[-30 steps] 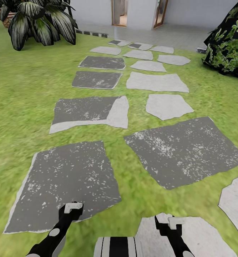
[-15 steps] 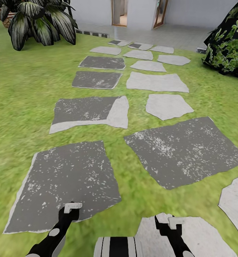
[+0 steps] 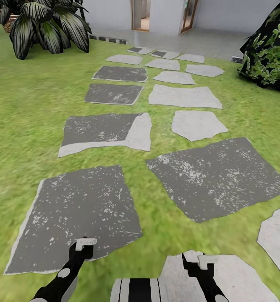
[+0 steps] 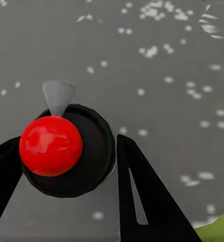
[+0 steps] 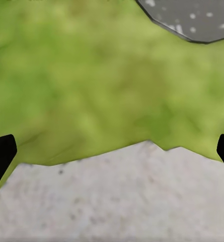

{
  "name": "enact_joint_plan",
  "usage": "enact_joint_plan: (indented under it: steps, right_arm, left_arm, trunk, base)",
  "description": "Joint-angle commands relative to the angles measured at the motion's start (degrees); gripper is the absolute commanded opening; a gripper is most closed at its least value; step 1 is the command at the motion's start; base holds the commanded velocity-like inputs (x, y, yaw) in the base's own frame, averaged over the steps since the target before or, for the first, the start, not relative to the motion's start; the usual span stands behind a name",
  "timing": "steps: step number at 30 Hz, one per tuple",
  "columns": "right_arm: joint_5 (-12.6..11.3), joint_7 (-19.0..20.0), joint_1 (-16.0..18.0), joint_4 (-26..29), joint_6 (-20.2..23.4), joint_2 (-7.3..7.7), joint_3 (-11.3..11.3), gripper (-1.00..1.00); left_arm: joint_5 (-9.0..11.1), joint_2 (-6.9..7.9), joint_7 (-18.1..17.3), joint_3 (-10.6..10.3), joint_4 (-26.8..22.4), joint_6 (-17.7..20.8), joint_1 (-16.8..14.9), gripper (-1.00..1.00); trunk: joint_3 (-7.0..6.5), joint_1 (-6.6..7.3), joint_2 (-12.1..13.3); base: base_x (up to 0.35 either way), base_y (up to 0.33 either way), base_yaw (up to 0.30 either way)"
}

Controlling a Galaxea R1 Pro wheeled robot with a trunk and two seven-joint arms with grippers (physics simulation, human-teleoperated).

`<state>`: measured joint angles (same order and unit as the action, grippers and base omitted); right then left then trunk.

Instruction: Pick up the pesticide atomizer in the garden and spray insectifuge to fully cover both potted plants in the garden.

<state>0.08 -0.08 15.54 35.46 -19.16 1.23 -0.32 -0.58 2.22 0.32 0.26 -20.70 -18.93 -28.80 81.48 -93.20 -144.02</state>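
Flat lawn (image 3: 22, 126) and stepping stones (image 3: 215, 176) lie open mid-frame; palm (image 3: 47, 25) upper left, bush (image 3: 270, 50) upper right.

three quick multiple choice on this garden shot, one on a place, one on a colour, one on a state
1. In the head view, where is the dark leafy bush?
A. upper right, at the lawn's edge
B. lower left, beside the robot's arm
C. in the middle, on a stepping stone

2. What colour is the glossy ball in the left wrist view?
A. blue
B. red
C. yellow

3. How does the right pincer stand?
A. shut on a bottle
B. shut on nothing
C. open, with nothing between its fingers

Answers:
1 A: the dark leafy bush sits at the head view's upper right, bordering the lawn.
2 B: the ball is bright red against a dark round body.
3 C: the right pincer has its fingers far apart at the edges of its wrist view, with bare grass and pale stone between them.
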Motion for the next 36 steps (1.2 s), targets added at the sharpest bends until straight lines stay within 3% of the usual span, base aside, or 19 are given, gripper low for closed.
enact_joint_plan:
  steps: [1,3,36]
  right_arm:
    - [0.0,0.0,0.0,0.0,-0.2,0.00,0.0,1.00]
    - [0.0,0.0,0.0,0.0,-0.2,0.00,0.0,1.00]
    - [0.1,0.2,0.0,0.0,-0.1,0.08,0.1,1.00]
  left_arm:
    - [-0.1,0.01,0.0,0.0,0.0,-0.2,0.0,-1.00]
    - [-0.1,0.00,0.0,0.0,0.0,-0.2,0.0,-1.00]
    - [-0.1,0.10,-0.4,0.0,0.1,-0.1,0.0,-1.00]
  trunk:
    - [0.03,0.01,0.0]
    - [0.03,0.01,0.0]
    - [-7.28,0.86,0.4]
  base:
    - [0.000,0.000,0.000]
    - [0.000,0.000,0.000]
    - [0.000,0.000,0.000]
